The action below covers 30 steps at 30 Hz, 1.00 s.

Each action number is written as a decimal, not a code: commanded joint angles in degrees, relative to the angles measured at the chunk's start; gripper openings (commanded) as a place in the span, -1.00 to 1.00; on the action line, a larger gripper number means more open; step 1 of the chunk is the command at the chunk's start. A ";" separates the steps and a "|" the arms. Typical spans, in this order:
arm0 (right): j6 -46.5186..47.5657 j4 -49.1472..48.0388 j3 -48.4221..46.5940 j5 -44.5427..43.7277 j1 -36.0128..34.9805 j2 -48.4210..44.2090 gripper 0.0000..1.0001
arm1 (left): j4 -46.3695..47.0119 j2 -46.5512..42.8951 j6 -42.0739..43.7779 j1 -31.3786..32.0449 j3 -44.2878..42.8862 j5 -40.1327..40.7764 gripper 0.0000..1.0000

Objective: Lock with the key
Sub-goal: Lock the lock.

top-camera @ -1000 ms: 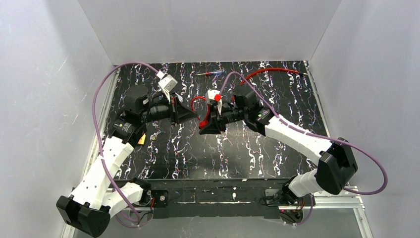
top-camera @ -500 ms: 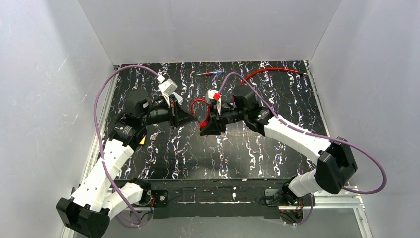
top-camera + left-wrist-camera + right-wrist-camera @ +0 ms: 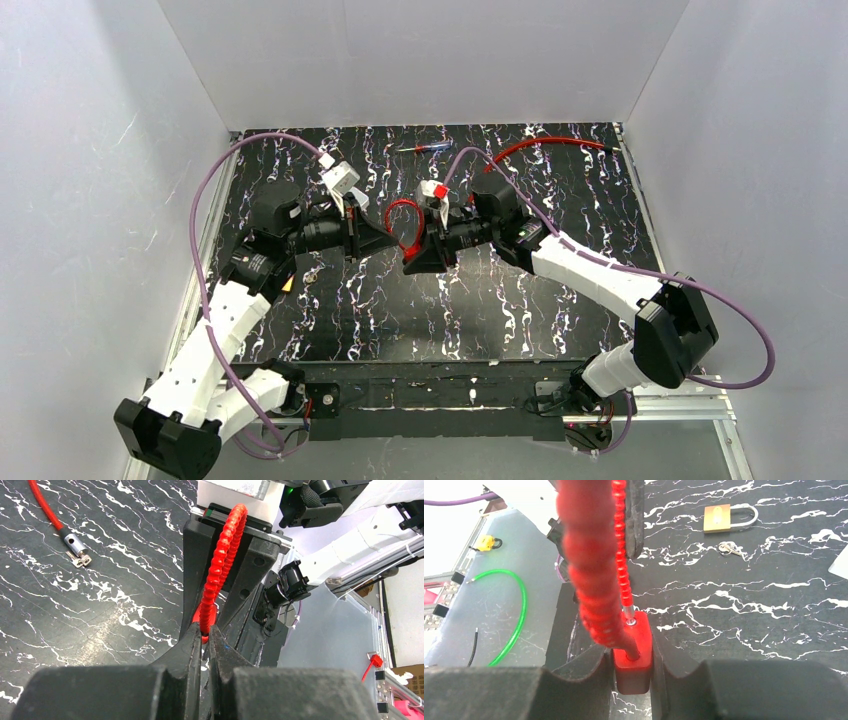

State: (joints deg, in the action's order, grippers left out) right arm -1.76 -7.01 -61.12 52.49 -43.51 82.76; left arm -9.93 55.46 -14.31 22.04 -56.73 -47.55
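— Wrist of the left arm is sitting slightly lower than a second ago, with the elbow near the left wall; its tip is staying put.

— Beside that arm, a brass padlock is lying on the table, half hidden from above.

— The left gripper is pressing its fingers together at the red cable lock. No key is sitting between them.

— At mid-table, the right gripper is clamping that lock's body, and the loop is rising between the two tips.

— Dark tabletop is stretching open from the grippers to the near rail.

— The right arm is looking almost unchanged.
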 commanded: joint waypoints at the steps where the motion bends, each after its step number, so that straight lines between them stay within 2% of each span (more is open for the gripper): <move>1: 3.82 -3.18 -2.08 2.41 -0.08 -1.91 -0.97 | -4.48 1.57 0.44 0.90 1.06 -1.75 -1.00; 6: 8.81 3.52 -4.99 1.49 -0.08 -3.03 -0.97 | -4.52 3.12 -0.98 0.91 2.56 -1.52 -1.00; 17: 12.02 6.92 -7.93 -1.46 -0.74 -2.02 -0.97 | -3.44 4.20 -1.87 1.65 5.15 -2.81 -1.00; 24: 13.86 9.94 -9.13 -2.95 -2.95 -0.72 -0.97 | 2.04 3.80 -5.75 2.09 10.35 -3.98 -1.00; 30: 15.04 10.96 -9.51 -3.82 -3.33 -0.17 -0.97 | 2.50 3.35 -5.99 2.76 11.59 -5.06 -1.00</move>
State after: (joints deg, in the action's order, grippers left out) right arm 11.57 13.93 -63.66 46.48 -45.78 83.83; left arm -3.79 58.43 -20.40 22.37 -47.40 -49.17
